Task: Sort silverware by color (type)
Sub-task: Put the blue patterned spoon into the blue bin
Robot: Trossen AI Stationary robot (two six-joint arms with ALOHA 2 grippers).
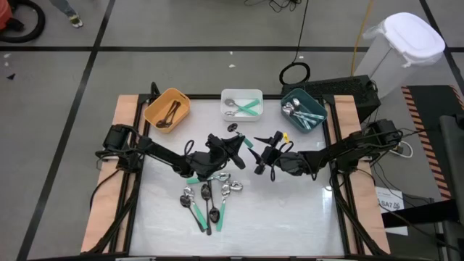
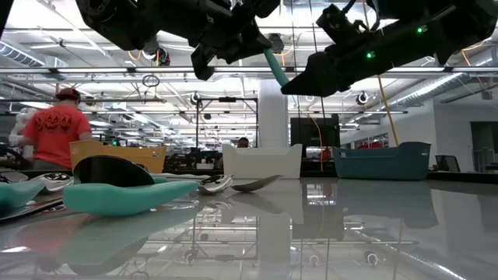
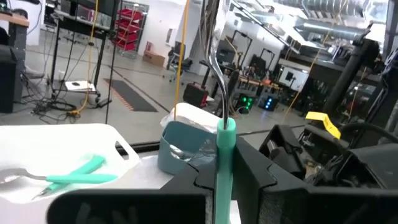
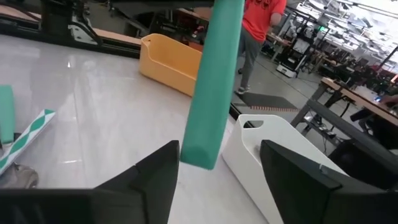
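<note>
My left gripper (image 1: 235,145) hovers over the table's middle, shut on a mint-green-handled spoon (image 3: 224,155). The handle's free end (image 4: 200,155) reaches between the fingers of my right gripper (image 1: 259,156). That gripper is open and faces the left one, with a gap showing on only one side of the handle. More silverware lies in a loose pile (image 1: 206,199) on the near part of the table. Some spoons lie in the orange bin (image 1: 167,109), the white bin (image 1: 241,103) and the teal bin (image 1: 303,109). My left gripper pinches the spoon's green handle (image 3: 222,186) between its two fingers, which lie about level and point toward the table's right side. The spoon is lifted clear of the table. Its handle end (image 2: 272,66) sticks out beyond the fingers, slanting down toward my right gripper (image 2: 299,82).
The three bins stand in a row along the table's far edge. The pile of spoons takes up the near left-middle (image 2: 124,190). The white tabletop (image 1: 290,210) shows bare on the near right. A person in a red shirt (image 2: 54,128) stands in the room beyond.
</note>
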